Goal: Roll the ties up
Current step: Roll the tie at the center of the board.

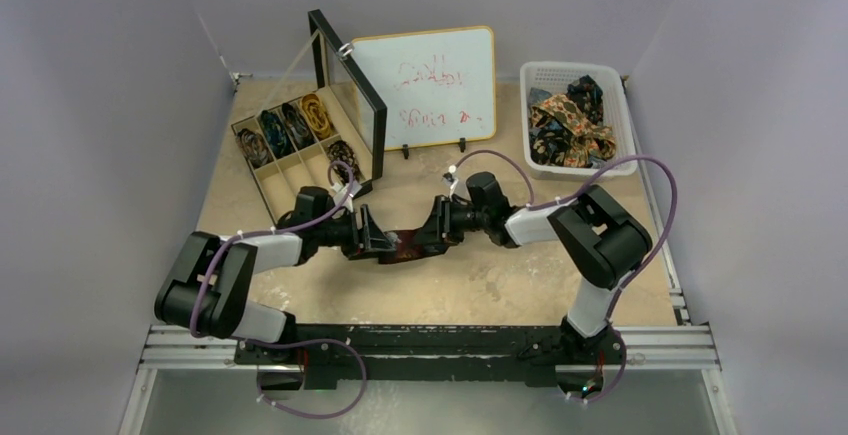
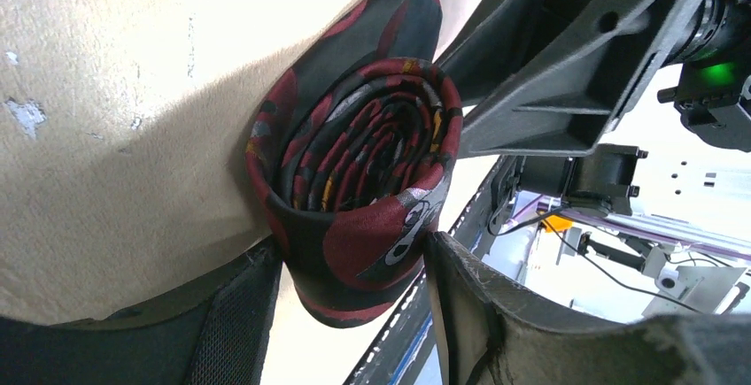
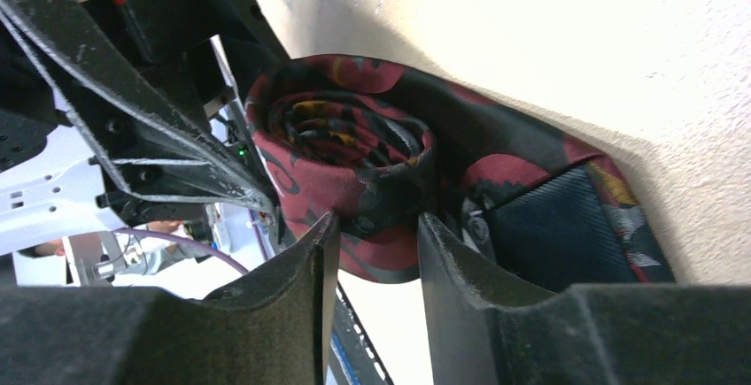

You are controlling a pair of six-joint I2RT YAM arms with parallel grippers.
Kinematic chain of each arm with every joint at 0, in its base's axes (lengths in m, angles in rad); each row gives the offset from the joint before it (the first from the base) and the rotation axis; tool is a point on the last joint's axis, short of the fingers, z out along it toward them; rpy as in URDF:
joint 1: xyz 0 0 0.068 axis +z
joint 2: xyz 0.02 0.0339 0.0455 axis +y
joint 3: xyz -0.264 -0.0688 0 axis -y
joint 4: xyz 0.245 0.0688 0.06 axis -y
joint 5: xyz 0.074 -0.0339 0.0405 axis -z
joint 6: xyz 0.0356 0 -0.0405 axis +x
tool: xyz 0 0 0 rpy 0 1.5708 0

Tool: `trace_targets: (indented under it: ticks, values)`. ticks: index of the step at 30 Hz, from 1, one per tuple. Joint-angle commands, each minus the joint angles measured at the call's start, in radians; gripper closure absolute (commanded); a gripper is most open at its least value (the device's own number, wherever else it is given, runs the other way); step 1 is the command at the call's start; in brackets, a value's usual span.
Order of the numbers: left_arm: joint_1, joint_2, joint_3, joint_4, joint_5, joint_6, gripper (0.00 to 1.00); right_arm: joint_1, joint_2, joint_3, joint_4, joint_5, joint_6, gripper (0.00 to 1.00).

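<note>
A dark maroon tie (image 1: 405, 248) lies at the table's middle, wound into a coil (image 2: 363, 155) with a short tail flat on the table (image 3: 540, 173). My left gripper (image 1: 375, 238) comes from the left; its fingers (image 2: 230, 314) touch both sides of the coil, and the gripper (image 2: 350, 252) is shut on it. My right gripper (image 1: 435, 227) comes from the right and is shut (image 3: 376, 226) on the coil's lower edge (image 3: 354, 164). Rolled ties sit in a wooden divided box (image 1: 262, 187). Loose ties fill a white basket (image 1: 620, 125).
A whiteboard (image 1: 425, 85) stands at the back middle. The box's black-framed lid (image 1: 350, 95) stands open beside it. The table's metal rail (image 1: 430, 340) runs along the near edge by both arm bases.
</note>
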Motion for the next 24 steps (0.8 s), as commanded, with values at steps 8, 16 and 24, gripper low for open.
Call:
trace_targets:
  ticks: [8,16,24]
  values:
    - [-0.002,0.026,0.048,0.013,-0.025,0.0,0.42,0.007,-0.023,0.07,-0.086,0.035,-0.054,0.52]
    - [-0.002,0.043,0.069,-0.032,-0.061,-0.01,0.46,0.007,-0.053,0.126,-0.24,0.119,-0.165,0.49]
    - [-0.002,0.072,0.087,-0.043,-0.072,-0.046,0.45,0.007,0.045,0.206,-0.25,0.095,-0.203,0.58]
